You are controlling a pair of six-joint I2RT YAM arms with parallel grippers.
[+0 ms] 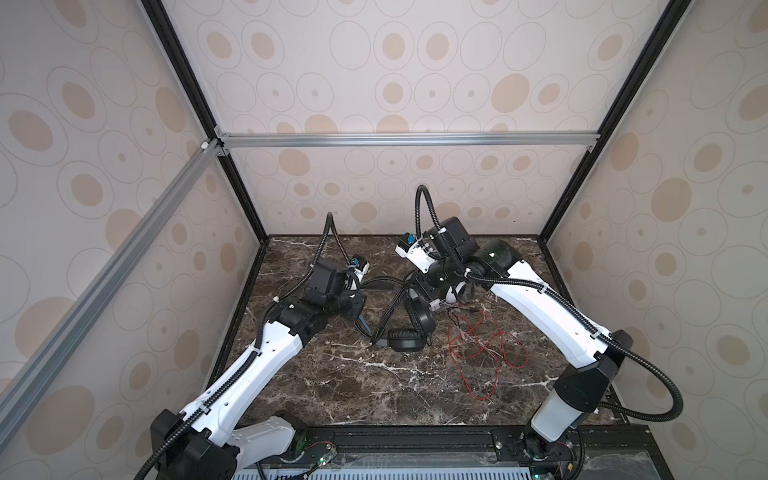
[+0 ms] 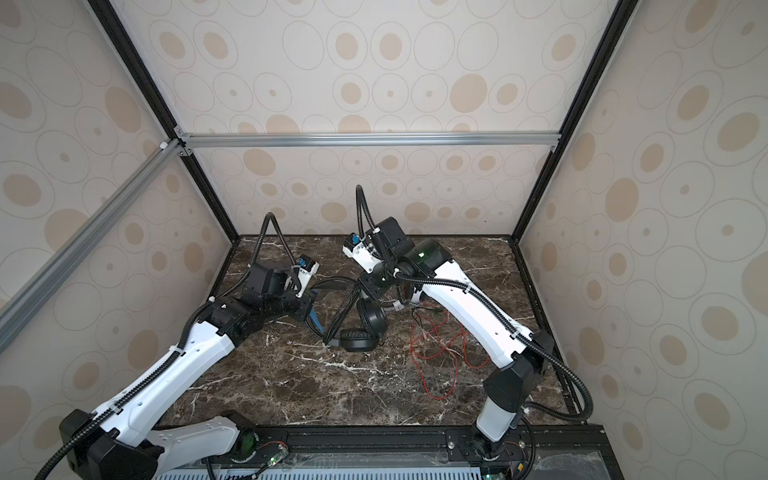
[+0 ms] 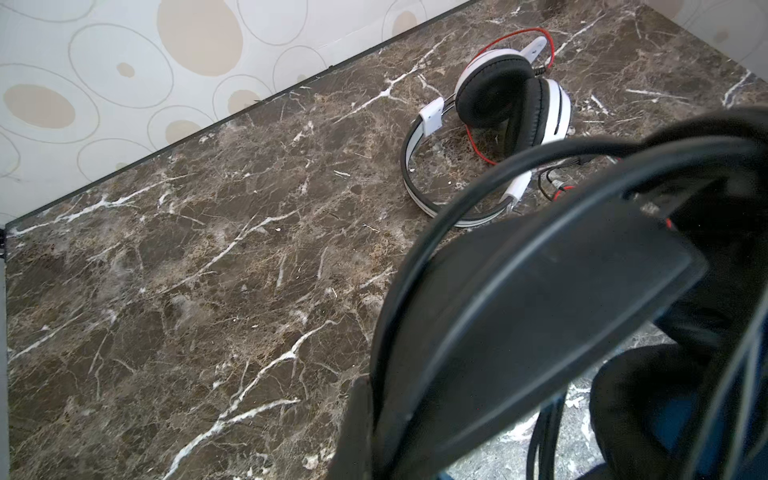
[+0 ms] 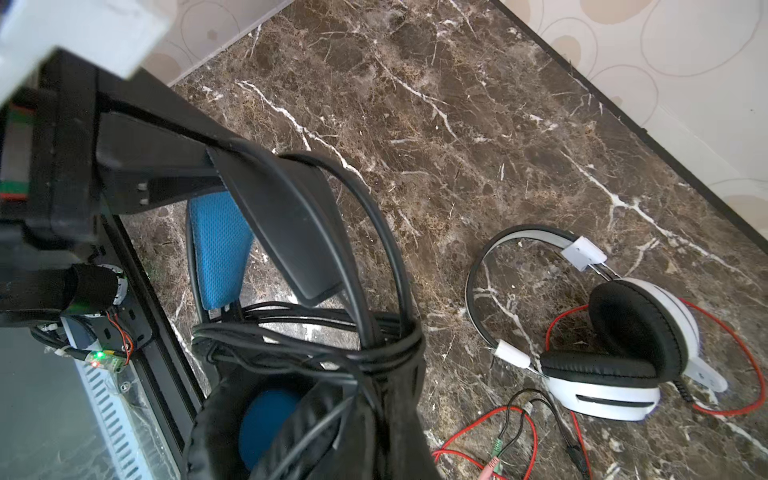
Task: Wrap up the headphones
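The black headphones stand mid-table in both top views, earcups down. My left gripper is shut on their black headband, one finger pressed against its edge. The blue inner headband hangs below it. The black cord runs in several loops over the headband and bunches around the tips of my right gripper, which is shut on it just above an earcup. The white headphones with black pads lie flat beyond, mostly hidden under the right arm in both top views. Their red cord sprawls loose.
The brown marble table is boxed in by patterned walls on three sides. A black rail runs along the front edge. Green and pink plugs lie among the red loops to the right of the black headphones.
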